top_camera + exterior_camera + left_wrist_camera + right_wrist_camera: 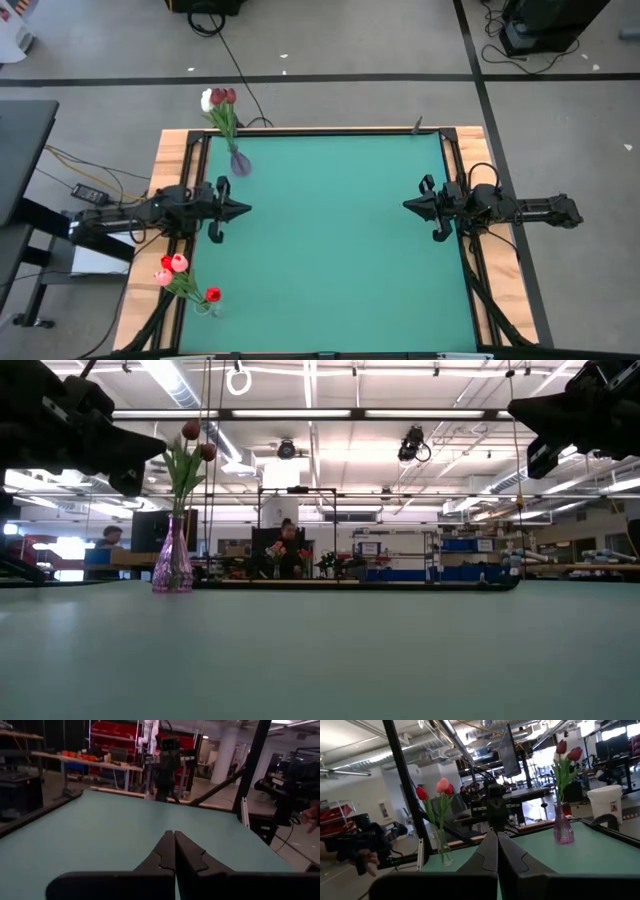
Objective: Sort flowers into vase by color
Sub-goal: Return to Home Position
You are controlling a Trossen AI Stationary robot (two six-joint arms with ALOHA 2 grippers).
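Both arms hang above the green desk (330,250), facing each other across its middle. The left pincer (243,210) sits over the midpoint of the left edge. In the left wrist view its fingers (162,852) are pressed together tip to tip. The right pincer (408,205) sits over the midpoint of the right edge, and the right wrist view shows its fingers (487,852) pressed together in the same way. The two pincers are well apart, and neither touches a vase.

The flowers stand in two vases along the left side. The violet vase (240,163) is upright near the far-left corner. It holds a white head (207,99) and dark red heads (224,96) on green stems. In the low view, two of the dark red heads (190,430) rise above its neck.

The clear vase (207,308) stands near the near-left corner, just inside the left edge. It holds red heads (421,793) and pink ones (442,785), and one red head (212,295) sits lower than the rest.

The left pincer is between the two vases and apart from both. A person's hand (366,862) shows in the room, off the desk.
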